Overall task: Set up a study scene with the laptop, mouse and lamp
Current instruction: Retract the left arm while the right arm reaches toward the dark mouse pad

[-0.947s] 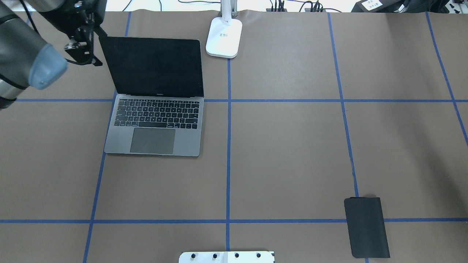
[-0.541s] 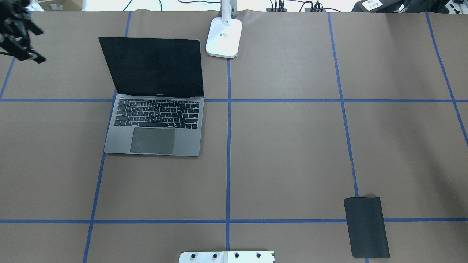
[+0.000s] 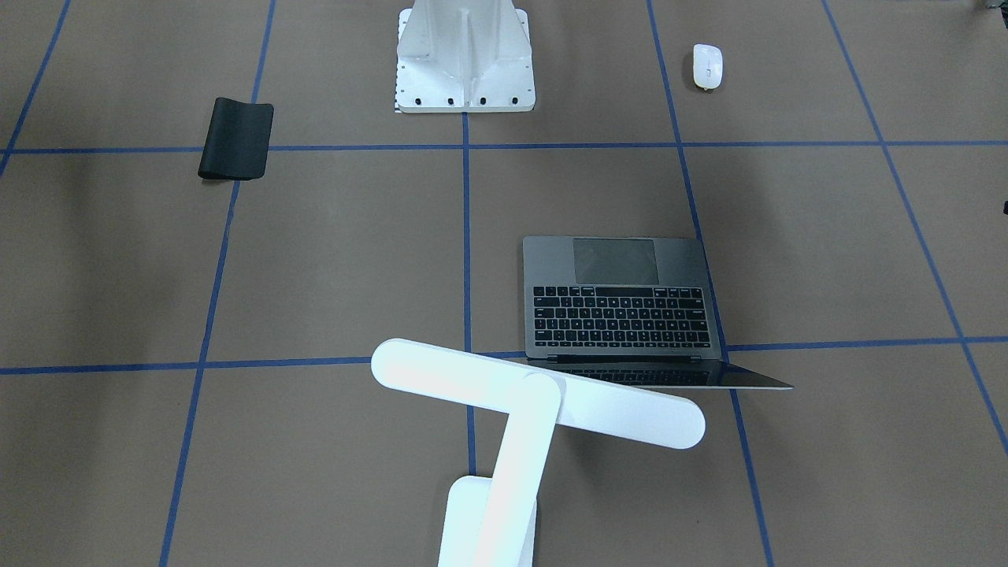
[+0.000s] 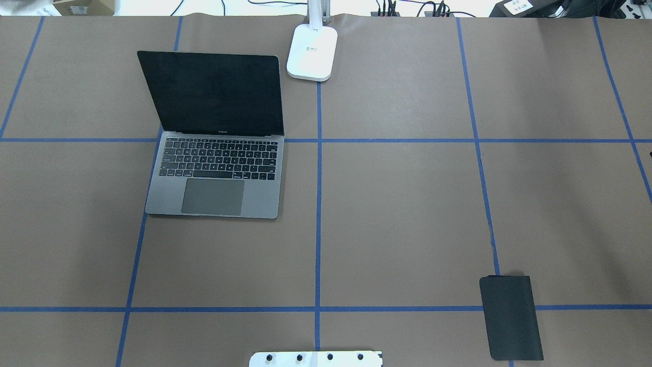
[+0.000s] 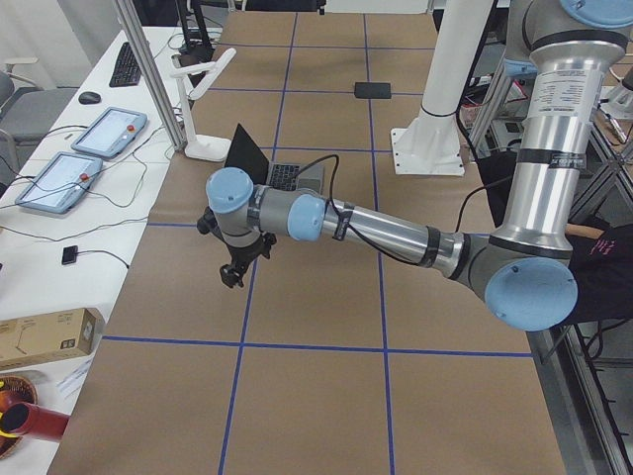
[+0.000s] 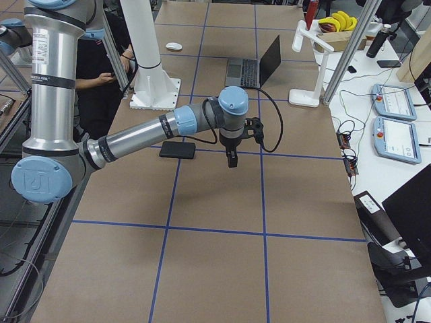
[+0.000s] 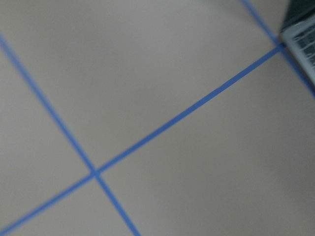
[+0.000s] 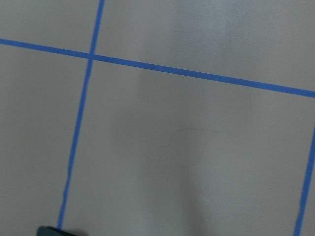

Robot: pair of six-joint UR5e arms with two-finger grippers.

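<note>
The dark-grey laptop [image 4: 214, 173] stands open on the table's left half, its screen tilted back; it also shows in the front view [image 3: 622, 307]. Behind its right corner stands the white lamp [image 4: 312, 52], whose bar head [image 3: 535, 394] stands clear of the lid. The white mouse [image 3: 707, 65] lies near the robot's base on its left side, out of the overhead view. My left gripper [image 5: 234, 272] hangs over bare table to the left of the laptop. The right gripper [image 6: 231, 158] points down beside the mouse pad. The left one's jaws are open; for the right one, I cannot tell whether the jaws are open or shut.
A flat black mouse pad [image 4: 512, 317] lies at the near right. The white bolted pedestal [image 3: 465, 59] rises at the robot's side of the table. A person [image 6: 101, 74] stands behind the right arm. Tablets and cables lie beyond the far edge.
The left arm and gripper have pulled away from the laptop lid's left corner, moved left and left the overhead view. Laptop, lamp and mouse pad have not moved.
</note>
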